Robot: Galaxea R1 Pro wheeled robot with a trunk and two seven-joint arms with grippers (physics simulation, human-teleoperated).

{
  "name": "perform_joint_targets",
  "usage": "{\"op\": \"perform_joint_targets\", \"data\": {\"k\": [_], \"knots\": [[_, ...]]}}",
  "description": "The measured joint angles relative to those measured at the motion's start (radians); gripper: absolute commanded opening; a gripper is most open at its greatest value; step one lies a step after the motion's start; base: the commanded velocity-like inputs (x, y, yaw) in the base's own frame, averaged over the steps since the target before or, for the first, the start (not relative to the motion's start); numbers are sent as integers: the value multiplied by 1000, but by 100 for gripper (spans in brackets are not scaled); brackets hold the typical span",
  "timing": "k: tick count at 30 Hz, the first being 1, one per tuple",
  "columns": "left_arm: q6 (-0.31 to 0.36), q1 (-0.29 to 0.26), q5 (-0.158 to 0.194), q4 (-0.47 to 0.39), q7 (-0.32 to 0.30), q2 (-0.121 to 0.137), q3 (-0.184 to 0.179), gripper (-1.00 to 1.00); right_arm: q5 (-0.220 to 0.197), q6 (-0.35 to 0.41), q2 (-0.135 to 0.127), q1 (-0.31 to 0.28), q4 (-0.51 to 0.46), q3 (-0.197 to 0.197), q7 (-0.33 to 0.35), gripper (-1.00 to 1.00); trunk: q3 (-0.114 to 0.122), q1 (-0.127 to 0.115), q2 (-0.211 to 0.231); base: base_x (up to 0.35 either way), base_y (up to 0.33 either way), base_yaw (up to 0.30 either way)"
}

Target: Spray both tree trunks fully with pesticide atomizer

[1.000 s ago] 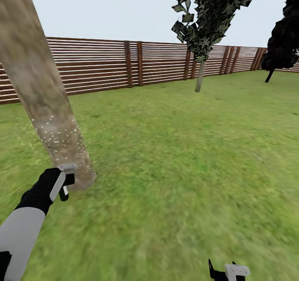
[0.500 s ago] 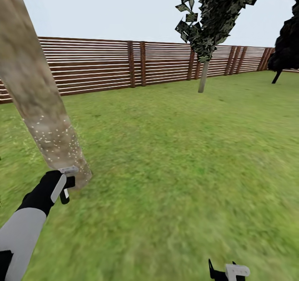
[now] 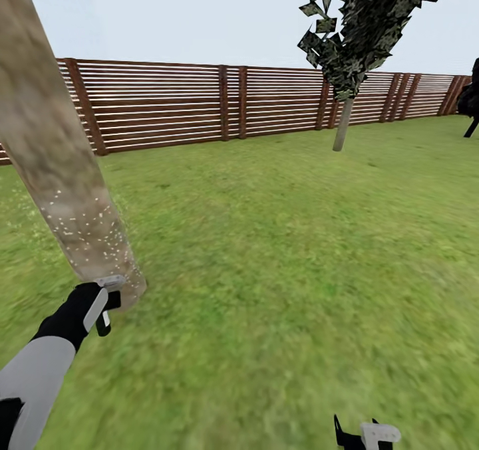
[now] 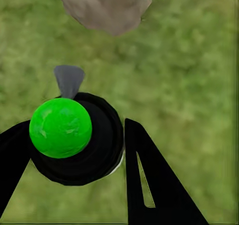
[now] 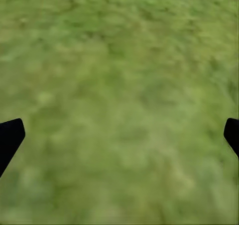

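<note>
1. At far left in the head view, the near trunk point(image 3: 63, 171) leans across the frame, its lower bark flecked with small white specks down to the base on the grass point(image 3: 279, 250).
2. Just beside that base, the left gripper point(image 3: 105, 304) is closed on the atomizer point(image 3: 110, 282); the wrist view shows its black fingers point(image 4: 149, 180) pressed against the dark round body point(image 4: 107, 150), a bright green ball point(image 4: 60, 127) in front of it and the grey nozzle point(image 4: 68, 80) aimed toward the trunk foot point(image 4: 107, 8). Contents cannot be seen.
3. Behind, the slatted fence point(image 3: 266, 101) spans the lawn.
4. Right of centre, a second tree point(image 3: 359, 31) stands near the fence.
5. At lower right, the right gripper point(image 3: 362, 437) hangs over grass, fingertips point(image 5: 10, 137) spread wide, holding nothing.
</note>
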Motion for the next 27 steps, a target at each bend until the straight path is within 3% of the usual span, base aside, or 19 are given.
{"op": "perform_joint_targets", "data": {"k": [3, 7, 10, 13, 15, 16, 17, 19, 21, 23, 25, 26, 27], "knots": [[-2, 0, 1, 16, -1, 0, 0, -100, 0, 0, 0, 0, 1, 0, 0, 100, 0, 0, 0, 84, -91, 0], [-2, 6, 5, 17, -13, -1, -1, -100, 0, 1, 0, 0, 1, 0, 0, 100, 0, 0, 0, -312, -4, 0], [-22, 55, 6, 10, -57, -39, -16, -100, -1, 1, 0, 0, 0, 0, -1, 100, 0, 0, 0, -341, 0, 0], [-176, 140, -2, 9, -201, -43, -178, -100, 1, 3, 1, 0, -4, 3, -1, 100, 0, 0, 0, -332, 0, 0], [-239, 181, -20, 11, -325, -39, -238, -100, 25, 16, 1, 0, -19, 30, 5, 100, 0, 0, 0, -295, 0, 0], [-250, 193, -53, 11, -384, -37, -258, -100, 49, 28, 1, 0, -42, 52, 11, 100, 0, 0, 0, -288, 0, 0], [-263, 201, -107, 12, -453, -33, -273, -100, 82, 57, 1, -1, -76, 81, 23, 100, 0, 0, 0, -301, 0, 0], [-349, 208, -235, 26, -637, -27, -286, -100, 134, 202, 9, -21, -200, 118, 103, 100, 0, 0, 0, -322, 0, 0], [-436, 210, -336, 70, -844, -28, -292, -100, 149, 375, 20, -67, -339, 128, 301, 100, 0, 0, 0, -324, 0, 0], [-504, 210, -469, 89, -1012, -34, -305, -100, 153, 501, 30, -147, -414, 132, 513, 100, 0, 0, 0, -292, 0, 0], [-529, 210, -596, 94, -1131, -39, -306, -100, 154, 541, 41, -215, -437, 134, 607, 100, 0, 0, 0, -221, 0, 0], [-534, 210, -646, 95, -1186, -42, -304, -100, 155, 549, 44, -243, -442, 159, 672, 100, 0, 0, 0, -94, 0, 0], [-535, 210, -663, 95, -1212, -45, -304, -100, 157, 552, 45, -253, -444, 190, 732, 100, 0, 0, 0, -48, 0, 0]]}}
